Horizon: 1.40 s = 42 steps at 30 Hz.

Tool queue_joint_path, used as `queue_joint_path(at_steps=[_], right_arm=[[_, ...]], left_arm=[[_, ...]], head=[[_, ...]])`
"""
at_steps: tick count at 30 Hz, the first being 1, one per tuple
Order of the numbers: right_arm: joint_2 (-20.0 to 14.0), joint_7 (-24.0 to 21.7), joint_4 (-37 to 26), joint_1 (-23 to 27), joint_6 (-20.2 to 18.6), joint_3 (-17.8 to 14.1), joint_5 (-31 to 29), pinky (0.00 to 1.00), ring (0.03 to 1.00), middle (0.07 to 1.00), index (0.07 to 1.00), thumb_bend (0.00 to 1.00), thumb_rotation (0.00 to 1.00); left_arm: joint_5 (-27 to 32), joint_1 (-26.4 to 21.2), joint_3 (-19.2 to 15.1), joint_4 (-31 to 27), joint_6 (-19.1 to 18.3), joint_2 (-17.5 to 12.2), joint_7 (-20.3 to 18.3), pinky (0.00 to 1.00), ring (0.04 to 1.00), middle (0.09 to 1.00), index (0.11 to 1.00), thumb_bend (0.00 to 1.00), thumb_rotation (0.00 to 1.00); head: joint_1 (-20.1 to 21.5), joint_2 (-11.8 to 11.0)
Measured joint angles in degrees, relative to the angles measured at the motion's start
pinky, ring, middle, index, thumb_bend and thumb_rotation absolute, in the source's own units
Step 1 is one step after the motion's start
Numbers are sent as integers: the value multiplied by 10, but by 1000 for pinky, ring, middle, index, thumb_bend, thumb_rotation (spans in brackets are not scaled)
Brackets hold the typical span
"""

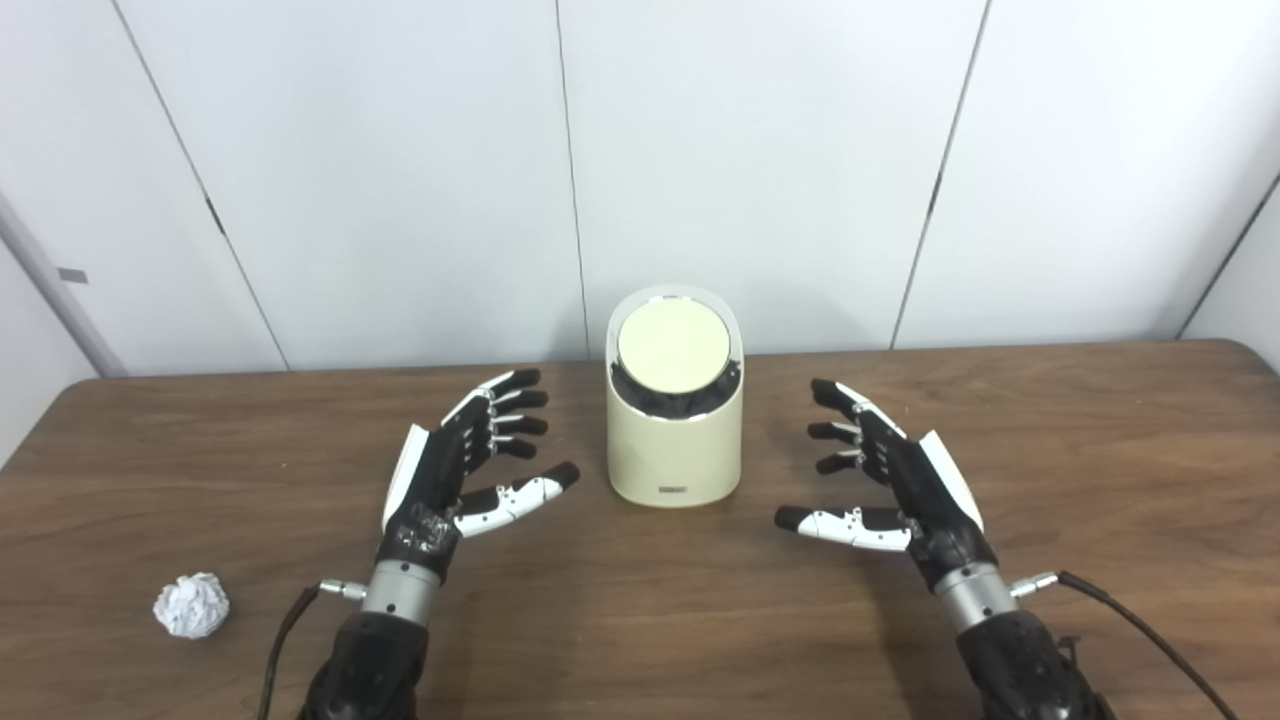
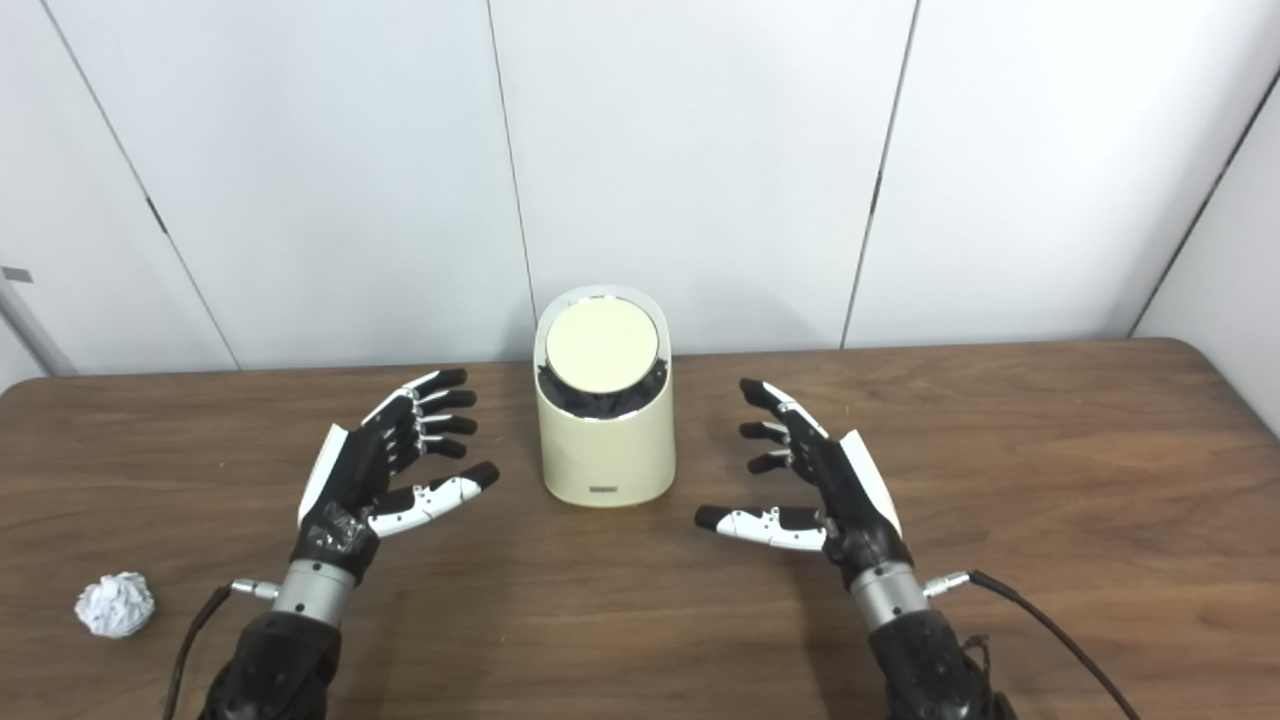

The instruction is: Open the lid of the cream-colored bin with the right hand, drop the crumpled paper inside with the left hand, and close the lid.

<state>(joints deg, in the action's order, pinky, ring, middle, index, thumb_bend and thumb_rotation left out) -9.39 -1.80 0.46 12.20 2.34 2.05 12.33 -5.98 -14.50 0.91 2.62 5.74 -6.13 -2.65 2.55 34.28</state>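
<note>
A cream-colored bin [image 1: 673, 440] stands upright at the middle of the wooden table [image 1: 1100, 450]. Its round lid [image 1: 672, 345] is shut and slants toward me. A white ball of crumpled paper [image 1: 191, 605] lies on the table at the near left, well left of my left arm. My left hand [image 1: 470, 455] hovers left of the bin, open and empty, palm facing the bin. My right hand [image 1: 885, 470] hovers right of the bin, open and empty, palm facing the bin. Neither hand touches the bin.
White wall panels [image 1: 760, 150] rise right behind the table's far edge. A cable [image 1: 1130, 615] trails from my right wrist over the near right of the table, and another [image 1: 285, 630] from my left wrist.
</note>
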Motion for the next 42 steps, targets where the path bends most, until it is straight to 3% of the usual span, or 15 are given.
queue_joint_path(at_steps=[13, 17, 20, 30, 35, 42], right_arm=[[0, 0, 0, 0, 0, 0, 5, 622, 791, 894, 869, 765, 228], [0, 2, 0, 0, 2, 3, 18, 626, 787, 877, 864, 737, 395], [5, 8, -1, 6, -1, 7, 34, 632, 786, 869, 867, 721, 428], [15, 16, -4, 72, -30, 13, 57, 642, 788, 860, 865, 763, 427], [15, 16, -3, 90, -47, 18, 71, 643, 807, 862, 864, 755, 407], [13, 16, -1, 133, -74, 23, 86, 625, 807, 867, 874, 787, 436]], left_arm=[[1, 0, 0, 0, 0, 0, 0, 634, 713, 780, 829, 729, 132], [0, 0, -1, 0, 0, 0, 0, 663, 706, 782, 826, 727, 156], [0, 0, -1, 0, 0, 0, 0, 681, 708, 783, 828, 720, 145], [-7, 9, 3, 8, 7, 0, 1, 651, 705, 784, 826, 716, 138], [-8, 13, 3, 10, 14, 0, 2, 681, 712, 782, 824, 710, 142], [-12, 17, 0, 29, 27, -7, 4, 634, 693, 771, 816, 716, 143]], head=[[0, -2], [1, -8], [-1, -12], [-4, -32], [-5, -36], [-4, -40]])
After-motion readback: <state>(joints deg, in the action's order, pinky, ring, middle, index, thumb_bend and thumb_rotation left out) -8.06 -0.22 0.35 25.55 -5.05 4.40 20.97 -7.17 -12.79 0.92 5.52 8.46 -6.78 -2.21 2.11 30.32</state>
